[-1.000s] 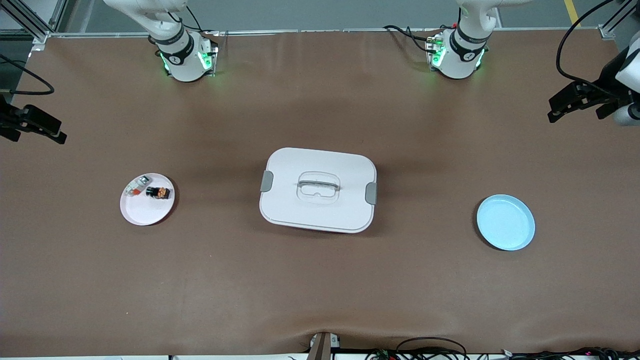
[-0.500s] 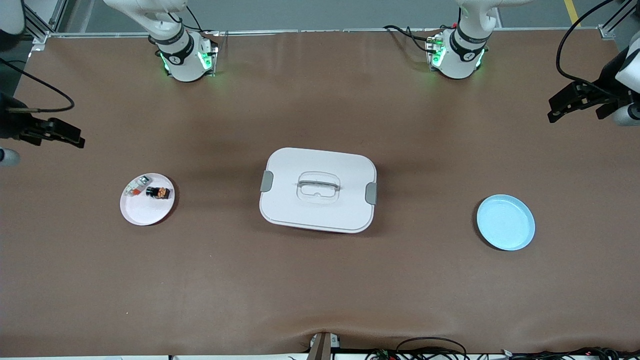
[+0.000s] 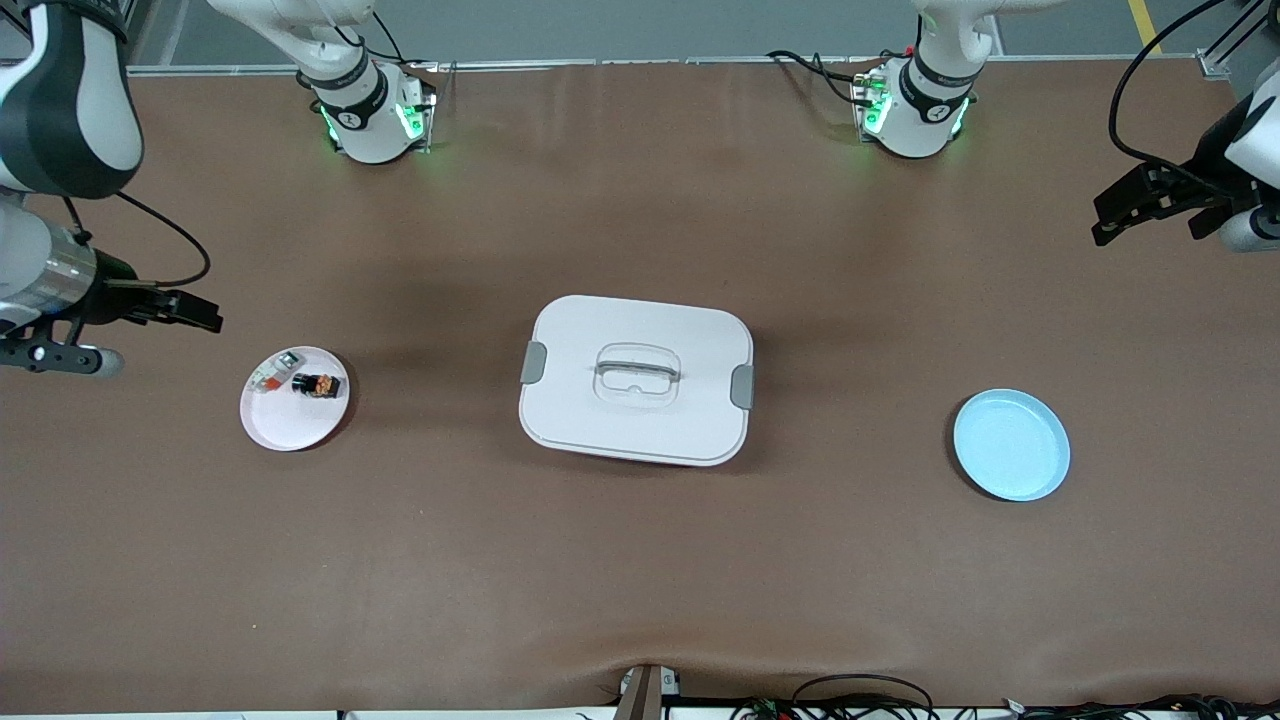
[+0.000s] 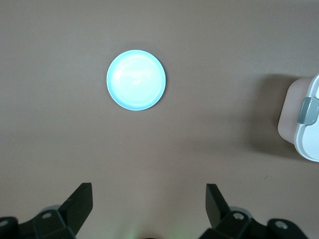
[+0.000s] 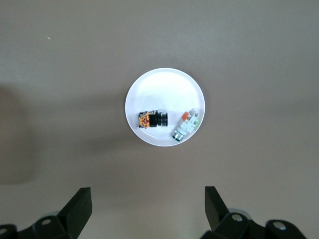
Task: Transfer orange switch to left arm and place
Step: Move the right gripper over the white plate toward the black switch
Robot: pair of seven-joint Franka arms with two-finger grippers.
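On a white plate (image 3: 290,425), the switch (image 3: 318,384) is lying. Beside the plate, the right gripper (image 3: 195,312) is hanging spread and empty. The left gripper (image 3: 1135,205) is waiting, fingers parted.

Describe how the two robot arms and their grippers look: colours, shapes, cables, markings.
Both arms are white, rounded and jointed with black bands; bases glow green. The right gripper and left gripper are black with two wedge-shaped fingers. Black cables loop alongside each wrist.

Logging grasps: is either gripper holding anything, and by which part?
Nothing is held. Both the right gripper and left gripper are open; the orange switch lies on its plate.
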